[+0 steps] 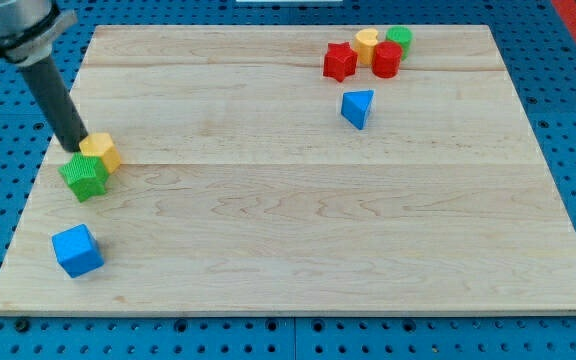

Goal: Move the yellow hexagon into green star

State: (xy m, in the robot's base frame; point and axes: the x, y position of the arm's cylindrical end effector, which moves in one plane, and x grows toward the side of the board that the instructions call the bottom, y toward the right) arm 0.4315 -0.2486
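Observation:
The yellow hexagon (101, 151) sits near the board's left edge, touching the green star (86, 176), which lies just below and to its left. My tip (76, 149) is at the hexagon's left side, just above the star, and looks to touch both. The dark rod rises from it to the view's top left.
A blue cube (77, 250) lies at the lower left. A blue triangle (358, 108) sits at the upper middle. Above it cluster a red star (339, 62), a yellow heart (367, 45), a red block (387, 59) and a green cylinder (399, 39). The wooden board (298, 230) rests on blue pegboard.

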